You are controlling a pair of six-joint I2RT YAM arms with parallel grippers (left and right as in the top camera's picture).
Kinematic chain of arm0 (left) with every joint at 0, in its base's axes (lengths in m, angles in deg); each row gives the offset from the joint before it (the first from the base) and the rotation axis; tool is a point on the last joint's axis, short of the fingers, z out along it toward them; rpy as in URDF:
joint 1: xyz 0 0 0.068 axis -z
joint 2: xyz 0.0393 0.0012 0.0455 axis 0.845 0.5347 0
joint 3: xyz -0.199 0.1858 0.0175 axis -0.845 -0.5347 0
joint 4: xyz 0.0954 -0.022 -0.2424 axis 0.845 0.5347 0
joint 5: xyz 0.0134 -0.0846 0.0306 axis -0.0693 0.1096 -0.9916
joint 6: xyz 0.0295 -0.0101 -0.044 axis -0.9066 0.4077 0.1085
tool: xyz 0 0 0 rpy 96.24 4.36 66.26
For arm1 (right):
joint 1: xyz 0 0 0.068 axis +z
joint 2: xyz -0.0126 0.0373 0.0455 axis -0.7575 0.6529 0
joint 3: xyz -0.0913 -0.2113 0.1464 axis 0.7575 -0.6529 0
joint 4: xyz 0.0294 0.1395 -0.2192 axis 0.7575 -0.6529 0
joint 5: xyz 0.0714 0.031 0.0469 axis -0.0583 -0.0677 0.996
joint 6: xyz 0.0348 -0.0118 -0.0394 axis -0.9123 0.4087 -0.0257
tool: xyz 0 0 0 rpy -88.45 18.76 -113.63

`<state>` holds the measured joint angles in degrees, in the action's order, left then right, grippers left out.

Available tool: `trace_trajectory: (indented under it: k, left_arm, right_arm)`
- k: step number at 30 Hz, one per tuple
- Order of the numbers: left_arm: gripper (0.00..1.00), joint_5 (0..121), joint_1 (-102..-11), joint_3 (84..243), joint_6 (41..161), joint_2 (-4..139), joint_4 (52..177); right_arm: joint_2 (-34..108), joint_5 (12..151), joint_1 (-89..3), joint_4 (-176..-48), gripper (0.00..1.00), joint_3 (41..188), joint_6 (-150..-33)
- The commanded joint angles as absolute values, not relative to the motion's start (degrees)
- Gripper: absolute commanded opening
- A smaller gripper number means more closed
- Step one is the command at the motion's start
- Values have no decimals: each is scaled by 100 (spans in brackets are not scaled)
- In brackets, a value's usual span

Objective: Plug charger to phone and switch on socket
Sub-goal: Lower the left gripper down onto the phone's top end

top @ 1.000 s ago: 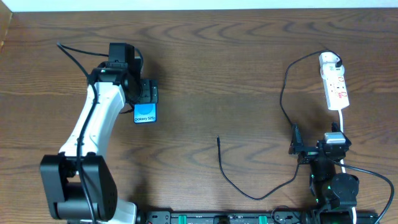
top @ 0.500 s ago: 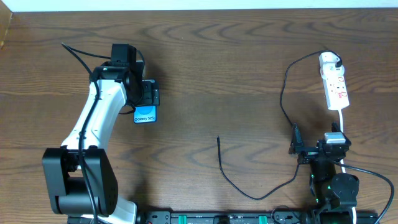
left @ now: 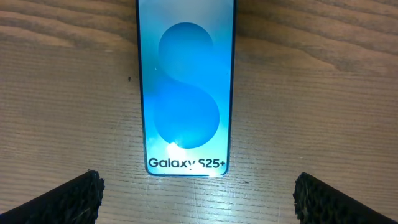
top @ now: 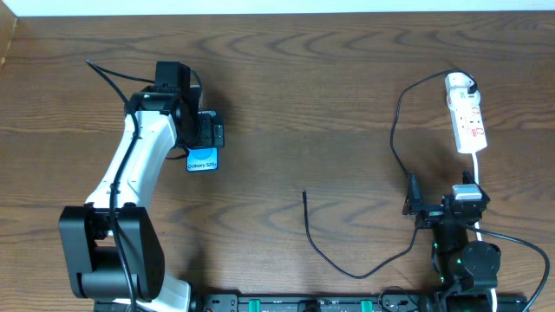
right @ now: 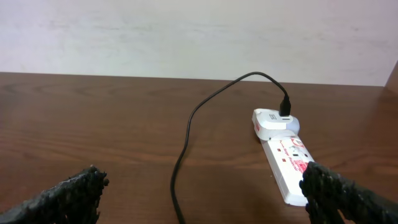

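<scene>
Left jaws: wide apart, empty, either side of the phone's (left: 186,93) lower end, not touching
Phone: flat on table (top: 286,87), screen up
Right jaws: wide apart, empty
Charger (top: 395,130): plug in power strip (top: 468,121), tip loose mid-table

Your left arm (top: 130,169) extends, left pincer (left: 199,198) spread wide; your right arm (top: 466,253) sits folded, right pincer (right: 202,196) likewise spread.

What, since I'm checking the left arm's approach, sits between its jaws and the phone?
Nothing visible. The jaws of the left gripper stand open, and only bare table separates them from the phone.
</scene>
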<state>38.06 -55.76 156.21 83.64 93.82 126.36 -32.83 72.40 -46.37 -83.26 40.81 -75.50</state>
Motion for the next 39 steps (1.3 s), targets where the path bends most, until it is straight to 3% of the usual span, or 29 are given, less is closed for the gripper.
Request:
trace_trajectory:
  k: [1,11,39]
  left_arm:
    - [98,3832,-5594,15802,8366,9413,12708]
    - [98,3515,-5600,17011,8484,10171,13877]
    - [98,3520,-5600,17013,8484,11491,13331]
  right_arm:
    - [-3329,7196,-4597,-8348,99,4074,-7589]
    - [-3329,7196,-4597,-8348,99,4074,-7589]
    - [-3329,7196,-4597,-8348,99,4074,-7589]
